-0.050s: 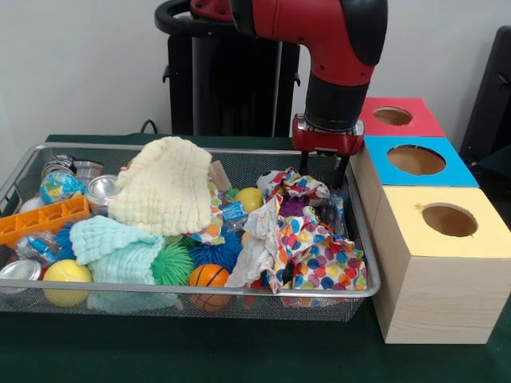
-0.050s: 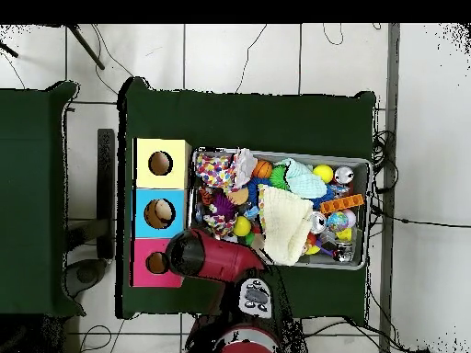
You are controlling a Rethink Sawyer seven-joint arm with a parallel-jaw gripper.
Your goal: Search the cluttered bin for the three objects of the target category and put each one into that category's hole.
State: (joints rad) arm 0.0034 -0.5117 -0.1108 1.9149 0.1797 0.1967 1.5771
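Your gripper [image 1: 325, 169] hangs over the wire bin's [image 1: 239, 292] far corner beside the blue box [image 1: 399, 179] — fingers apart, holding nothing.

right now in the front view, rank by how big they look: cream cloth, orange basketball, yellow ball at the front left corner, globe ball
1. cream cloth, clearly largest
2. yellow ball and orange basketball: look alike, partly hidden, not ranked
3. globe ball, looks smallest, but sits farther back, so unsure

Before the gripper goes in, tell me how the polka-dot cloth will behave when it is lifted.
The polka-dot cloth lies crumpled in folds, so it is probably floppy and light. It drapes over neighbouring toys and the bin edge, so lifting may drag them. A pinch would likely catch only one fold.
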